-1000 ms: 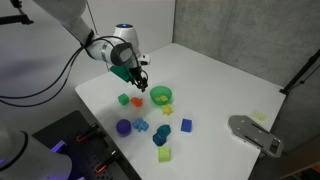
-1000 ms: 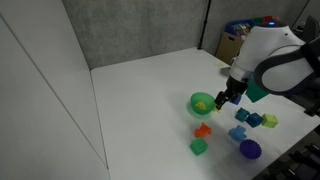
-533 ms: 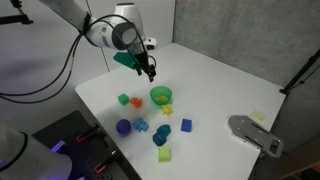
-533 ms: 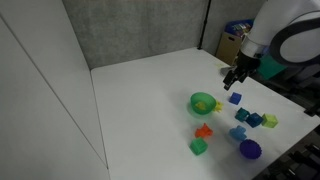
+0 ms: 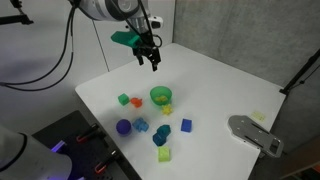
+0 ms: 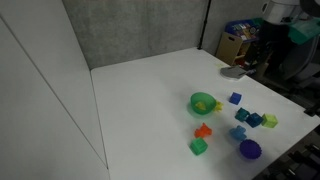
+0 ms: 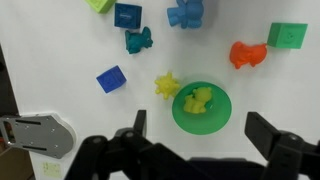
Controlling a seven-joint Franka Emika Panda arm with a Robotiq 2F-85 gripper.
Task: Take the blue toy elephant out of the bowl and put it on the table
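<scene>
Pincer (image 5: 153,63) released and empty, hanging high above the worktop (image 5: 230,85). Judged reason: from this height the wrist camera takes in most of the toys. Elephant (image 7: 186,12) is not in the bowl (image 7: 222,118). It lies on the worktop at 12 o'clock from it, wrist view. The bowl holds a yellow-green toy (image 7: 200,99). Versus 1.0 s ago: the arm has lifted from beside the bowl, carrying nothing.

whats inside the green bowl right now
In the wrist view the bowl holds one yellow-green lumpy toy. Nothing blue shows inside. The bowl floor directly beneath that toy is covered.
</scene>
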